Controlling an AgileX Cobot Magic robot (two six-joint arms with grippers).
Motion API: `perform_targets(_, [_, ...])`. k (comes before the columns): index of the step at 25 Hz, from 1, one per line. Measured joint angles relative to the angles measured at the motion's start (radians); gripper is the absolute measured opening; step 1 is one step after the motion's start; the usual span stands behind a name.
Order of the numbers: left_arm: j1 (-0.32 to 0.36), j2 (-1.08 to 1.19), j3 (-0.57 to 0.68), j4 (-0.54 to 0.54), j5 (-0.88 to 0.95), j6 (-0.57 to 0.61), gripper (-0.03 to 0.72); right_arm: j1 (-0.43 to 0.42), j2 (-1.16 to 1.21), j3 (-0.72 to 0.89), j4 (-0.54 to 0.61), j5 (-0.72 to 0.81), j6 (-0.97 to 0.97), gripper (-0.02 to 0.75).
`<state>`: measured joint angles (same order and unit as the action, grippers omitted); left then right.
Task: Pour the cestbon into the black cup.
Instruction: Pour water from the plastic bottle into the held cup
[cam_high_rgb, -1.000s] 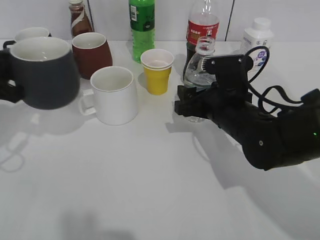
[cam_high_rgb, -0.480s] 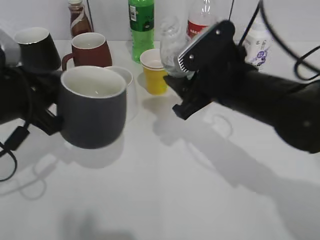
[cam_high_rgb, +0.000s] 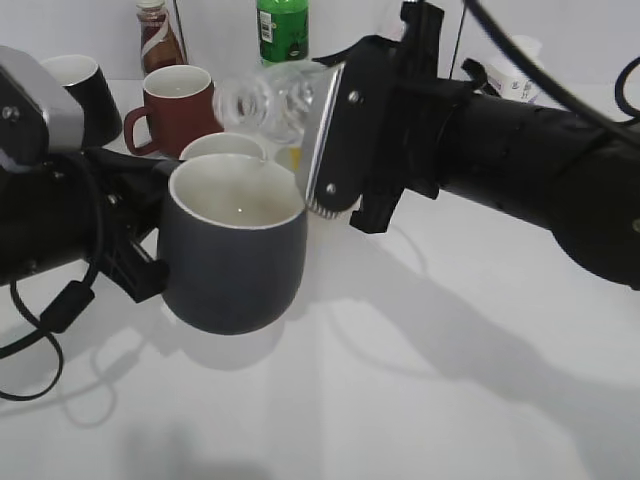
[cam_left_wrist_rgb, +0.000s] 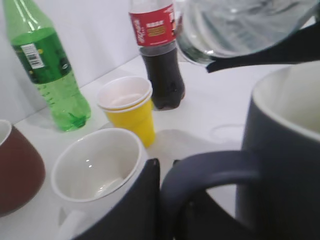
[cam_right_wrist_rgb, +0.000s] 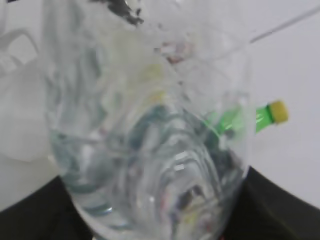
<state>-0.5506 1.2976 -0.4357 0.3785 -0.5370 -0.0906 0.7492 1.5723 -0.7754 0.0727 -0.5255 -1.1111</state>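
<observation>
The black cup (cam_high_rgb: 236, 256) is a charcoal mug with a white inside, held lifted above the table by its handle (cam_left_wrist_rgb: 210, 167) in my shut left gripper (cam_high_rgb: 140, 262). The cestbon (cam_high_rgb: 268, 96) is a clear uncapped bottle, tipped sideways in my right gripper (cam_high_rgb: 335, 135), with its mouth just above the far rim of the cup. In the left wrist view the bottle (cam_left_wrist_rgb: 235, 25) hangs over the cup's rim (cam_left_wrist_rgb: 280, 95). In the right wrist view the bottle (cam_right_wrist_rgb: 150, 130) fills the frame and blurs. No stream of water shows.
A white mug (cam_high_rgb: 222, 147) stands right behind the cup, with a brown-red mug (cam_high_rgb: 175, 98), a glossy black mug (cam_high_rgb: 85, 90), stacked yellow paper cups (cam_left_wrist_rgb: 127, 107), a green soda bottle (cam_left_wrist_rgb: 47, 65) and a cola bottle (cam_left_wrist_rgb: 160, 55) further back.
My left gripper brought the cup right and nearer the camera. My right gripper raised the bottle, swung it left and tipped it from upright to lying over the cup.
</observation>
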Motion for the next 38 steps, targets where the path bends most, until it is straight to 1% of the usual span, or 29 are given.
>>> perform_targets(6, [-0.004, 0.0, 0.0, -0.002, 0.001, 0.0, 0.036, 0.002, -0.001, -0.001, 0.0, -0.027, -0.18, 0.463])
perform_targets(12, [-0.004, 0.0, 0.0, -0.004, 0.008, 0.0, 0.036, 0.002, -0.001, -0.001, 0.007, -0.095, -0.239, 0.463])
perform_targets(18, [-0.004, 0.0, 0.0, -0.009, 0.022, 0.0, 0.036, 0.002, -0.001, -0.001, 0.111, -0.121, -0.393, 0.463])
perform_targets(20, [-0.004, 0.0, 0.0, -0.009, 0.022, 0.0, 0.036, 0.002, -0.001, -0.001, 0.125, -0.124, -0.419, 0.463])
perform_targets(32, [0.004, 0.0, 0.0, -0.011, 0.022, 0.0, 0.036, 0.002, -0.001, -0.001, 0.131, -0.125, -0.567, 0.463])
perform_targets(38, [0.004, 0.0, 0.0, -0.011, 0.022, 0.0, 0.036, 0.002, -0.001, -0.001, 0.13, -0.138, -0.609, 0.463])
